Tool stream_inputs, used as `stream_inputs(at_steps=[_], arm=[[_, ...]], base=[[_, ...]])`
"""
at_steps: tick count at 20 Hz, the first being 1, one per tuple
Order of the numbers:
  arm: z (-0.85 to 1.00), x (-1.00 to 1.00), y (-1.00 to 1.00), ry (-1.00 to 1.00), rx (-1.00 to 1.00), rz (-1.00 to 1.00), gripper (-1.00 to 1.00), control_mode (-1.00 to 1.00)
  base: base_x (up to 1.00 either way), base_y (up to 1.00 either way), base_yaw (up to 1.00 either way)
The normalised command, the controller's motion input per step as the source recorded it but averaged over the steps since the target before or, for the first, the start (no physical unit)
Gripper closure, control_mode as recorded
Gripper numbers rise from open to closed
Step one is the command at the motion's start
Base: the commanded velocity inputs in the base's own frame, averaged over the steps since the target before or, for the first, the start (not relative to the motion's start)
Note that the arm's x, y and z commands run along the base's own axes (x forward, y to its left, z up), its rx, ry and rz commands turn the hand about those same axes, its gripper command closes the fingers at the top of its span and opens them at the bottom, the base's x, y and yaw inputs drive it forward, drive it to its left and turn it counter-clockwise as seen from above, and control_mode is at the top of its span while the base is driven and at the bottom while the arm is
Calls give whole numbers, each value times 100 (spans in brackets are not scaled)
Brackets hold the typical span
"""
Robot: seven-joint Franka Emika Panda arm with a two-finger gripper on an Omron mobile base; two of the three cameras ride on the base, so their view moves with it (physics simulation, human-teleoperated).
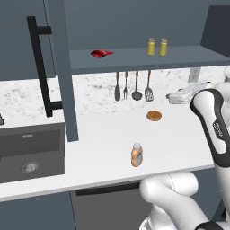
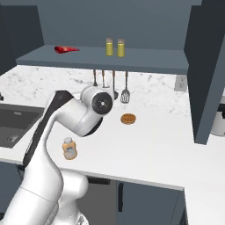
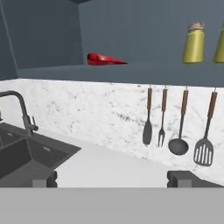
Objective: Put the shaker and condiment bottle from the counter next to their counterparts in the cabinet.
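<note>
Two yellow-green shakers (image 1: 151,46) (image 1: 163,46) with grey caps stand side by side on the cabinet shelf (image 1: 179,57); I cannot tell which one came from the counter. They appear again in the right base view (image 2: 109,47) and the hand view (image 3: 194,43). A glossy red chili pepper (image 1: 101,54) (image 3: 105,59) lies further left on the same shelf. The orange condiment bottle (image 1: 137,155) (image 2: 69,148) stands upright near the front of the white counter (image 1: 103,134). My gripper (image 1: 173,96) (image 3: 114,179) is open and empty, below the shelf, facing the backsplash.
Several utensils (image 1: 133,87) (image 3: 179,127) hang on the backsplash under the shelf. A round brown item (image 1: 154,116) (image 2: 128,118) lies on the counter. The dark sink (image 1: 29,152) and its faucet (image 3: 22,109) are to the left. The cabinet doors (image 1: 63,72) (image 2: 206,66) stand open.
</note>
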Motion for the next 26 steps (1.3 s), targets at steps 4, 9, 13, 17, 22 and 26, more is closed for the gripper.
stream_inputs(at_steps=[4,9,13,17,22,26], arm=[[-8,0,0,2,0,24,-100,-100],[-17,0,0,5,-1,26,-100,-100],[-42,-1,9,7,-8,25,-100,-100],[-65,-4,15,1,-4,20,-100,-100],[-62,-12,9,0,0,16,-100,-100],[-39,-6,7,-1,0,12,-100,-100]], base=[[0,0,0],[0,0,0],[0,0,0],[0,0,0],[0,0,0],[0,0,0]])
